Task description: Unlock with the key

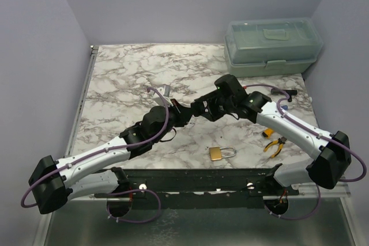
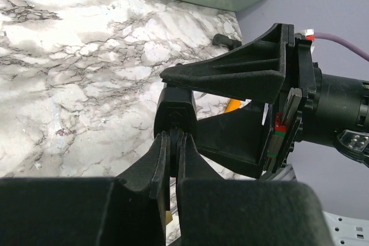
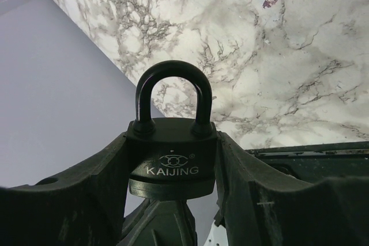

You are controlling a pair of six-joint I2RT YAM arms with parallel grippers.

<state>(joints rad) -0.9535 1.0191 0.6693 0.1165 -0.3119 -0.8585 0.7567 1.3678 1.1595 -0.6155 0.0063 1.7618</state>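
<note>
My right gripper [image 3: 172,137] is shut on a black padlock [image 3: 172,159] marked KAIJING, gripping its body by the sides, with the shackle closed and pointing away from the wrist. In the left wrist view my left gripper [image 2: 173,137] is shut on a thin dark key [image 2: 172,142], whose tip meets the padlock's underside [image 2: 174,113]. In the top view the two grippers meet above the table's middle, the left [image 1: 183,113] and the right [image 1: 202,109] tip to tip. The key's blade is hidden.
A brass padlock [image 1: 221,153] lies on the marble table [image 1: 121,79] near the front. Yellow-handled pliers [image 1: 275,145] lie at the right. A pale green toolbox [image 1: 271,47] stands at the back right.
</note>
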